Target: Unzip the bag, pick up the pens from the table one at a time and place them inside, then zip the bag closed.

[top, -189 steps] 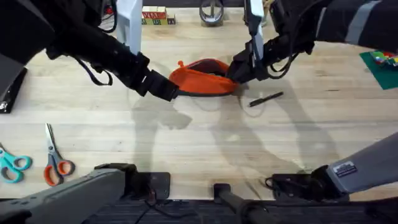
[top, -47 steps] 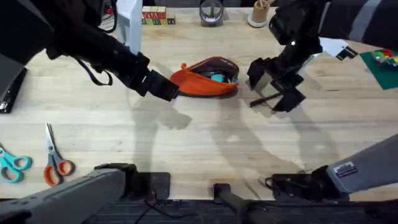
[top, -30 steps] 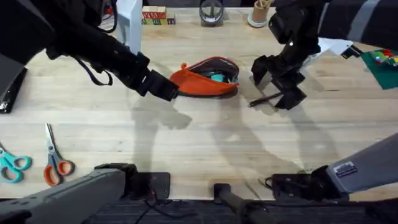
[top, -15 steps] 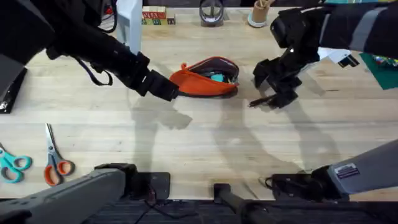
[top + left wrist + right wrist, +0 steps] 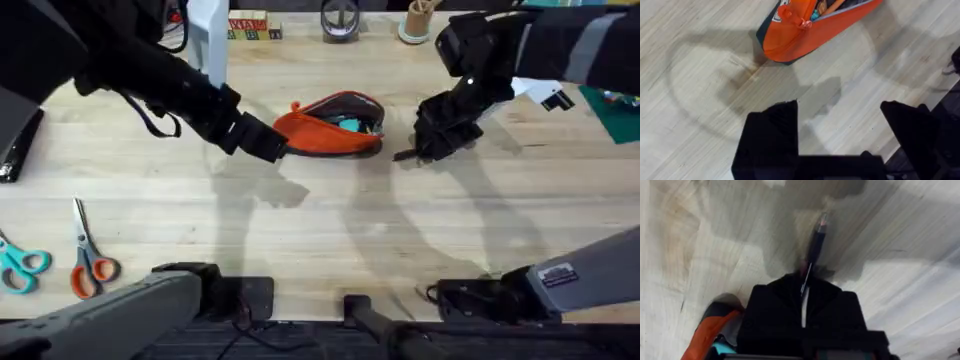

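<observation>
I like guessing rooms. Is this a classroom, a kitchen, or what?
Probably a craft or test table in a workroom, not a kitchen. On the wood table lie scissors, an orange pencil bag and a black pen in the right claw, with blocks at the back.

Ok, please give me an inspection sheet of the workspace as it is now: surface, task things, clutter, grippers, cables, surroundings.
Surface: light wood table, dry, shadows across it.
Job's things: orange bag unzipped, teal pen inside; black pen on the table between the right jaws.
Clutter: two scissors at the left edge, blocks, tape roll, cup at the far edge.
Grippers: left gripper open, near the bag's end; right gripper closed on the black pen.
Cables: black loop on the left arm, wires by the arm mounts at the near edge.
Surroundings: green mat at the right.
</observation>
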